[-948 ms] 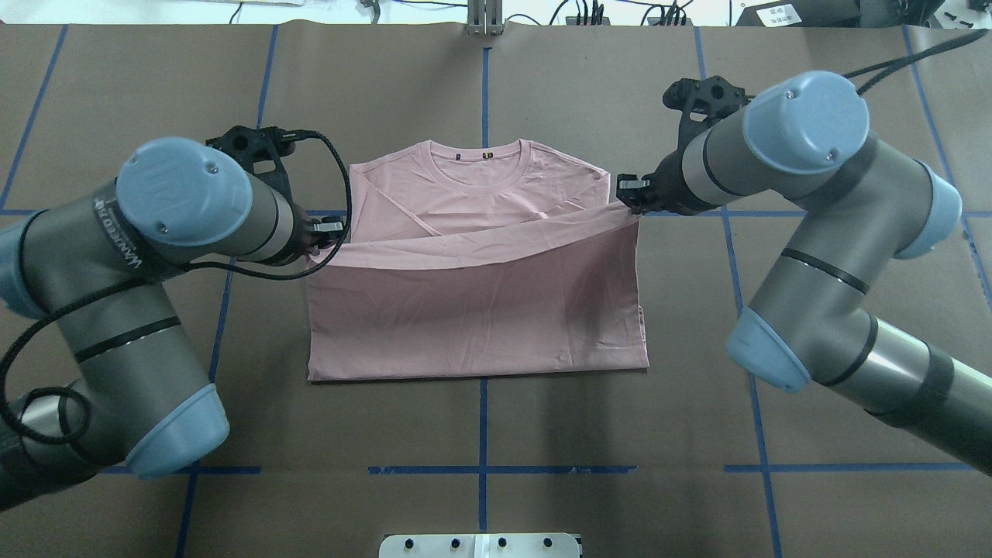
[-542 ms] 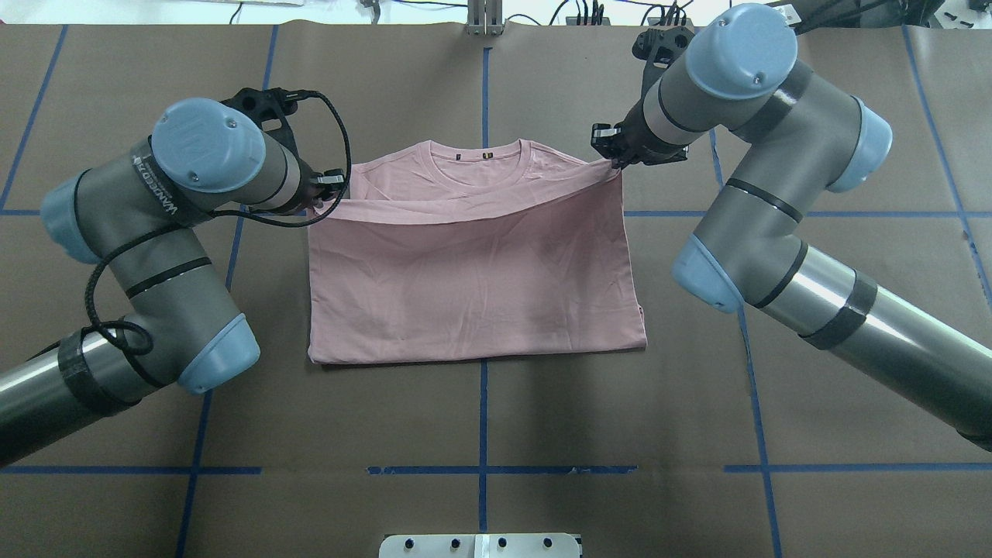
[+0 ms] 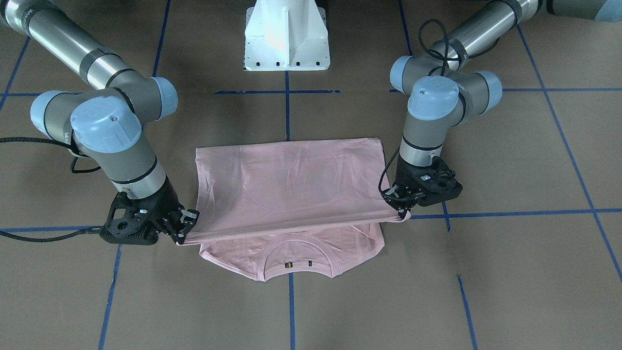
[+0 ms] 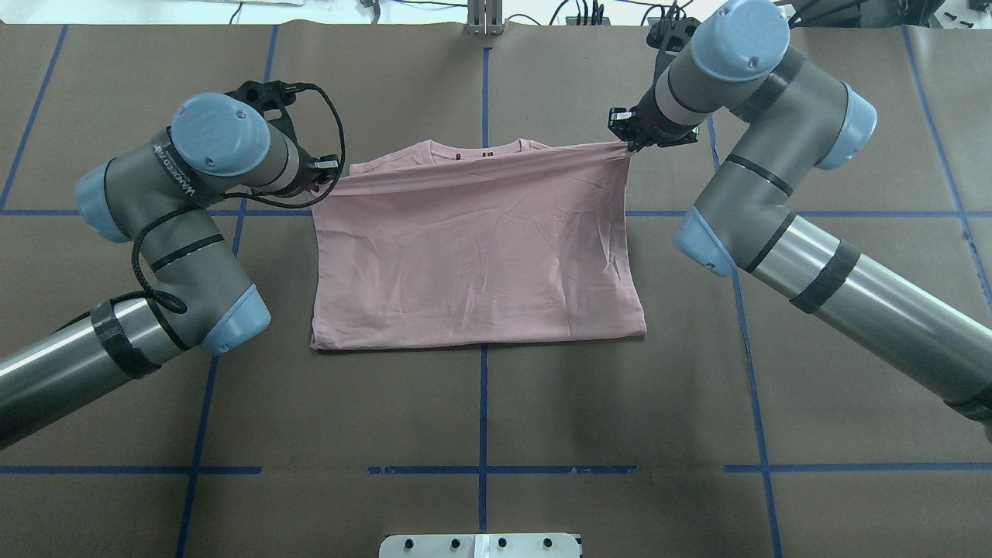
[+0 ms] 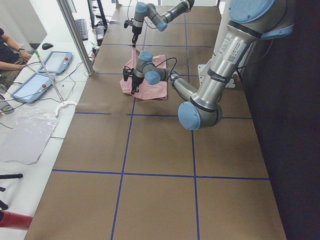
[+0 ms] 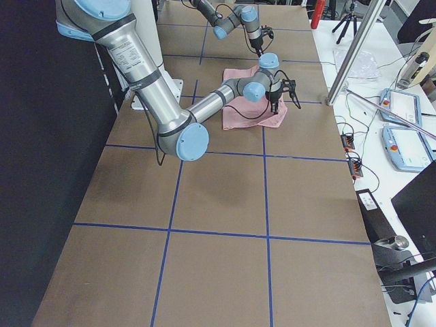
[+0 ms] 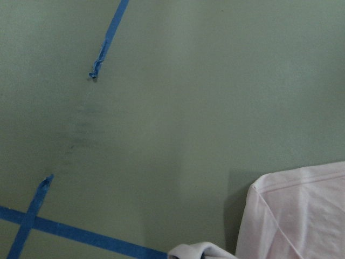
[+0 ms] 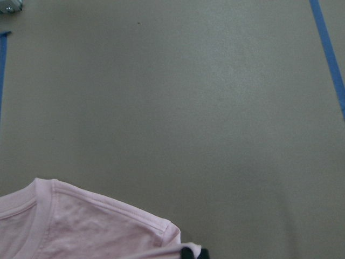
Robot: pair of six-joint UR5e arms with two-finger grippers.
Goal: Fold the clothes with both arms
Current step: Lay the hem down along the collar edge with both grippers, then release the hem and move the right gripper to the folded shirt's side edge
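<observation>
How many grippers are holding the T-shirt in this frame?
2. The left gripper pinches one corner of the pink T-shirt's lifted edge; the right gripper pinches the opposite corner. Both are near the collar end.

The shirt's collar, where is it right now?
In the overhead view the collar peeks out beyond the T-shirt's folded-over layer at its far edge, on the centre blue tape line, between the left tool and right tool.

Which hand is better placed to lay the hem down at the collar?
Right. The right hand has its T-shirt corner level with the collar; the left hand holds its corner short of it.
</observation>
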